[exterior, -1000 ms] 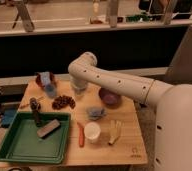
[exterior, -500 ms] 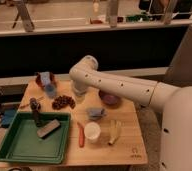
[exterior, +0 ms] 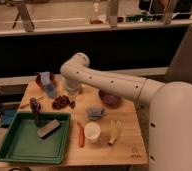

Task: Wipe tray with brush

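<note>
One green tray [exterior: 20,146] filled the near left corner of the wooden bench [exterior: 131,135]. The brush [exterior: 37,117] was inside it, a dark handle standing upright by the tray's far rim. A grey block [exterior: 49,128] lay flat on the tray floor just beside the brush; whether the two touched I could not tell.

My pincer [exterior: 71,94] hung well apart from the tray, close to the far edge of the bench and a little left of its middle. It sat below the bend of my white arm [exterior: 114,84], which reached in from the right edge. Whether it was released or clenched I could not tell, and it gripped nothing that I could make out.

Just under the pincer, toward the near edge, lay a dark bunch of grapes [exterior: 63,102]. A blue cup [exterior: 50,90] stood near the far left corner, with a reddish bowl [exterior: 41,78] behind it. A purple bowl [exterior: 110,98] sat toward the right edge. A crumpled blue-grey item [exterior: 95,112] lay near the bench's middle. Along the near edge ran an orange-red stick, perhaps a carrot [exterior: 81,135], then a white cup [exterior: 92,132], then a pale yellow piece [exterior: 115,132].
</note>
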